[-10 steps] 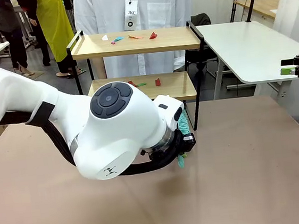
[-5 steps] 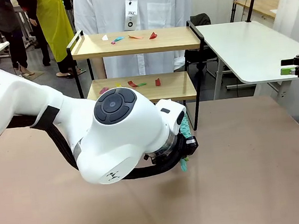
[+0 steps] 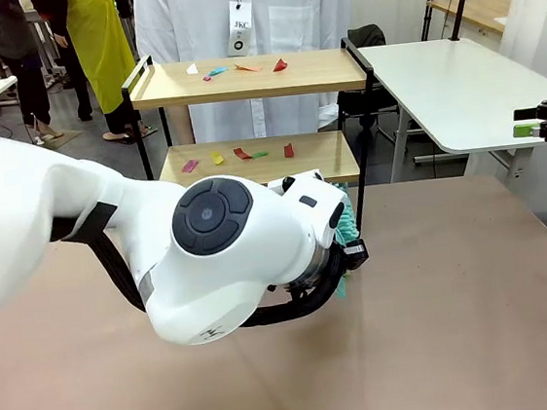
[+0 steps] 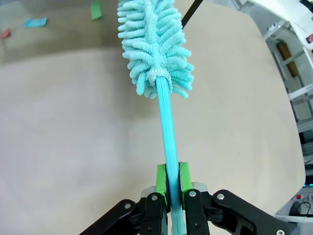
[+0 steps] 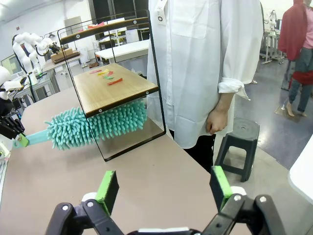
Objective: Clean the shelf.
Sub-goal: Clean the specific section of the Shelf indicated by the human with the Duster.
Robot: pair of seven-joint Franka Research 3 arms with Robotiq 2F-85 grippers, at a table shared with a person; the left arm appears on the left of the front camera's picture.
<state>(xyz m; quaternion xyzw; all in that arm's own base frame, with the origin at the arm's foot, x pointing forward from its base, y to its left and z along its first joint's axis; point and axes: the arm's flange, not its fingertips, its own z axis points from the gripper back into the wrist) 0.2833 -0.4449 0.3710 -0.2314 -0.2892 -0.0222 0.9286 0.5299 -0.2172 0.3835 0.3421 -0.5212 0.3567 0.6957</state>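
We look across a brown table (image 3: 443, 324) toward a person in a white coat (image 3: 244, 12) standing at its far side. The shelf (image 3: 250, 76) stands at the table's far edge, directly in front of the person: two light wooden boards in a thin black frame with raised handles at each end. Small coloured paper scraps (image 3: 240, 68) lie on the top board, and more are on the lower board.

The left arm, large and white, reaches in from the left across the middle of the table. The left tool (image 4: 168, 176) is clamped on the thin handle of a teal microfibre duster (image 4: 156, 44), with a green pad pressed to each side of the handle. The fluffy head points away from the tool toward the shelf's right end, beside a black frame leg. From the right wrist view the head sits low, beneath the near edge of the lower board. We cannot tell whether it touches the wood.

The right tool (image 5: 164, 188) hangs off to the right side with its jaws spread wide, holding nothing. A white table (image 3: 447, 89) stands to the right of the shelf.
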